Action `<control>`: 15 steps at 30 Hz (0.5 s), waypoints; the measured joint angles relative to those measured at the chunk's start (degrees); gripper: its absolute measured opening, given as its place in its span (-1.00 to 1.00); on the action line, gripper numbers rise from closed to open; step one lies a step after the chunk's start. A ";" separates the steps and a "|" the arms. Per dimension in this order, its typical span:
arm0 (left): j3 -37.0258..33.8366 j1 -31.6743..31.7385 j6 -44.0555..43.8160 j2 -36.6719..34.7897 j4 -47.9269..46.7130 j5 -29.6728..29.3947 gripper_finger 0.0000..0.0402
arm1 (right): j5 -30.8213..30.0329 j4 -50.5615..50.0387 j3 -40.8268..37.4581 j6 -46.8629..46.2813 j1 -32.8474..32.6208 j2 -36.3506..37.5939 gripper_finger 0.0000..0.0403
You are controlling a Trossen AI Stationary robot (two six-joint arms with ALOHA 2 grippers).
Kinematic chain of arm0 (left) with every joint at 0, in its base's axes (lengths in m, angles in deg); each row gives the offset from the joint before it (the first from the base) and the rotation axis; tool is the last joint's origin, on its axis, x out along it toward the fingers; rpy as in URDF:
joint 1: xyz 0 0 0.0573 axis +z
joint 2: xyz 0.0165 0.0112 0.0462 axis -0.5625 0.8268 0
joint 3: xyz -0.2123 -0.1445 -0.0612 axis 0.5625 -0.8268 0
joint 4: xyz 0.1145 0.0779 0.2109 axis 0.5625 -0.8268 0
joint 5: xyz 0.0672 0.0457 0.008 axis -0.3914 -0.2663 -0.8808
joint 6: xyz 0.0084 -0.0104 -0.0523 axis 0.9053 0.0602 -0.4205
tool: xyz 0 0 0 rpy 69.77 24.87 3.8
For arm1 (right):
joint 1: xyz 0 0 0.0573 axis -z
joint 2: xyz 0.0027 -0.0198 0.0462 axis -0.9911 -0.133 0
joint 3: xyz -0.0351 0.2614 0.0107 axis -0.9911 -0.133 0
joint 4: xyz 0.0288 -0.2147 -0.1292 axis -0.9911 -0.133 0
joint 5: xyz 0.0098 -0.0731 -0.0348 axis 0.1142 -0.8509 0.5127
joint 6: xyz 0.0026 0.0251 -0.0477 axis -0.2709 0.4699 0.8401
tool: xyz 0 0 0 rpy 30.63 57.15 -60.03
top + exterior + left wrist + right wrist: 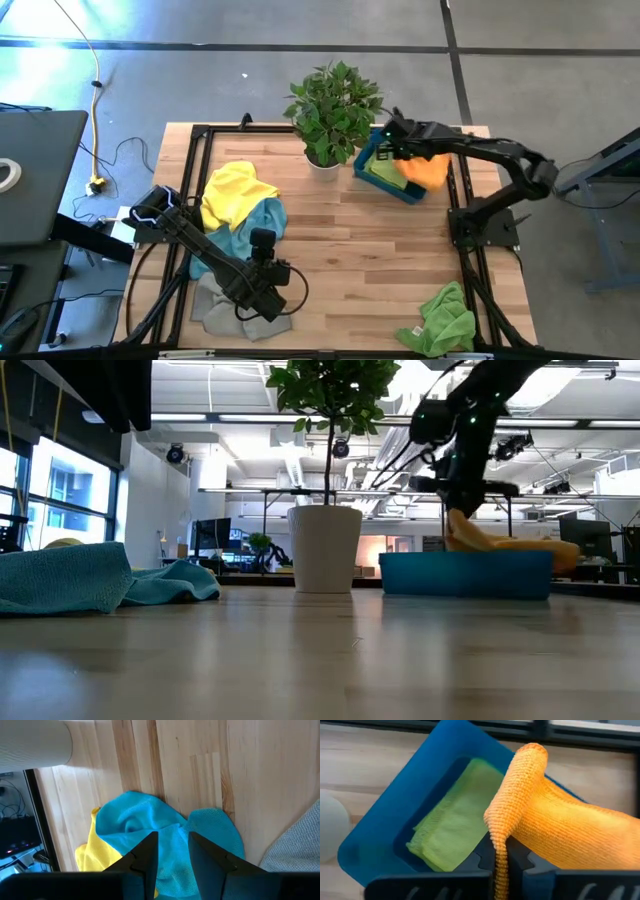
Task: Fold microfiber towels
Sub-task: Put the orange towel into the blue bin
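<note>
One gripper (501, 857) pinches orange towel (560, 820), seemingly over bin (385, 830).

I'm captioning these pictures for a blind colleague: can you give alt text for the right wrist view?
The right gripper is shut on a fold of an orange towel, holding it over a blue bin. A folded green towel lies inside the bin, which sits on a light wooden table.

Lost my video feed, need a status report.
Right hand shut on orange towel above teal bin. Left hand slightly open, empty, above blue towel. Nothing blocking.
</note>
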 joint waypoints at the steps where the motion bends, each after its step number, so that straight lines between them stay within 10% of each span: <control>1: 0.00 0.00 0.01 0.00 0.00 0.02 -0.51 | 0.12 1.63 0.00 0.01 -0.18 -0.92 -1.00; 15: -0.02 0.00 0.01 0.00 -0.04 0.11 -0.51 | 1.85 16.42 0.00 4.32 -1.40 -4.01 -1.00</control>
